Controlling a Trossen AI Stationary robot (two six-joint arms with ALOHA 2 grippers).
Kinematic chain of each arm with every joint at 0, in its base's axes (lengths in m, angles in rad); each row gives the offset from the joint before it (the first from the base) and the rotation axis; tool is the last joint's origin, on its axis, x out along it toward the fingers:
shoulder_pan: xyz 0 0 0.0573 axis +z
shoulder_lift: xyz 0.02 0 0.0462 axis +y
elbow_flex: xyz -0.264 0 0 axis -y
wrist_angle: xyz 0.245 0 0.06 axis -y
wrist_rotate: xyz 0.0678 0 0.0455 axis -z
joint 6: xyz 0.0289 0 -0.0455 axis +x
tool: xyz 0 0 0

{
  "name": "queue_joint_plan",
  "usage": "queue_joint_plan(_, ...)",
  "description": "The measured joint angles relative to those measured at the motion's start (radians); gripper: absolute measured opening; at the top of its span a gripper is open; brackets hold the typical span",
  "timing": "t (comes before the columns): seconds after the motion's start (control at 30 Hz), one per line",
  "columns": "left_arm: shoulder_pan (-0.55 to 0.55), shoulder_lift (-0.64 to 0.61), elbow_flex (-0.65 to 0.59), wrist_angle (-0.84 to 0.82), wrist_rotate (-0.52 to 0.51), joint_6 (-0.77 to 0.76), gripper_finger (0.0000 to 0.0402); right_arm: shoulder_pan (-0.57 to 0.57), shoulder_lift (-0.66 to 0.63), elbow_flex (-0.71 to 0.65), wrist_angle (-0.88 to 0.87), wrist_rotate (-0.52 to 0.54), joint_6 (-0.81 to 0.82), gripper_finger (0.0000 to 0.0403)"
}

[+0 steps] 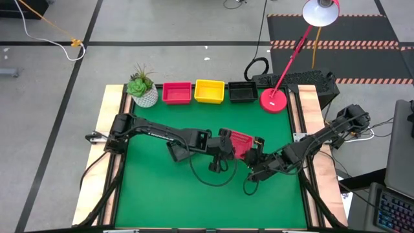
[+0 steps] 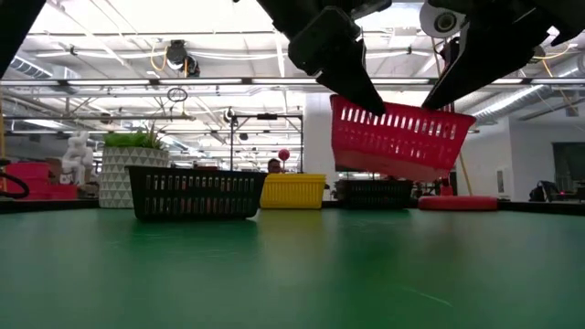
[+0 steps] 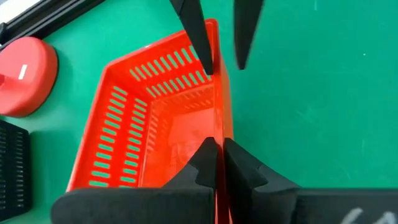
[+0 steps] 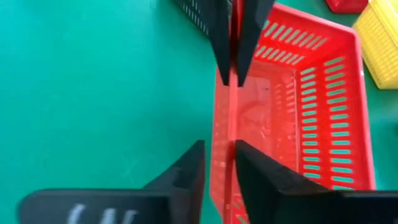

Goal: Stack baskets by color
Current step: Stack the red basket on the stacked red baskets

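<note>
Grey floor [image 1: 194,61] crossed by dark lines, striped hazard mat [image 1: 336,44] at far right, red desk lamp [image 1: 321,11] over the green table [image 1: 194,200], white plant pot [image 1: 145,96], bright ceiling lights [image 2: 137,55] beyond.

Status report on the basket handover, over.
Left gripper shut on red basket, held above the mat. Right gripper jaws slightly parted around the same wall. Black basket on table beneath left arm. Over.

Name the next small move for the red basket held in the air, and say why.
Probably the right gripper should back off the red basket: the left gripper is shut on the same wall, while the right one's fingers stand slightly apart astride it. The left arm could then carry it to the red basket in the back row.
</note>
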Motion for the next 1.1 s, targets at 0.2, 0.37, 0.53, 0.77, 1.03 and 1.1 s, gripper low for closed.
queue_joint_plan(0.2,0.002,0.000,0.000,0.001,-0.009,0.001,0.0017,0.006,-0.027,0.000,0.006,0.000,-0.014,0.0149)
queue_joint_plan(0.37,0.002,0.000,0.000,0.000,-0.008,0.001,0.0011,0.030,-0.085,0.000,-0.018,-0.001,-0.017,0.0190)
queue_joint_plan(0.53,0.002,-0.015,-0.001,0.010,0.000,-0.006,0.0011,0.074,-0.112,0.000,-0.068,-0.005,-0.018,0.0196)
queue_joint_plan(0.77,0.001,-0.019,-0.001,0.008,0.004,-0.007,0.0012,0.087,-0.112,0.000,-0.117,0.012,-0.016,0.0170)
queue_joint_plan(1.03,0.001,-0.019,-0.001,0.011,0.005,-0.010,0.0024,0.085,-0.112,-0.049,-0.091,0.034,-0.014,0.0151)
queue_joint_plan(1.1,0.000,-0.019,-0.001,0.011,0.007,-0.010,0.0024,0.080,-0.112,-0.068,-0.083,0.055,-0.014,0.0150)
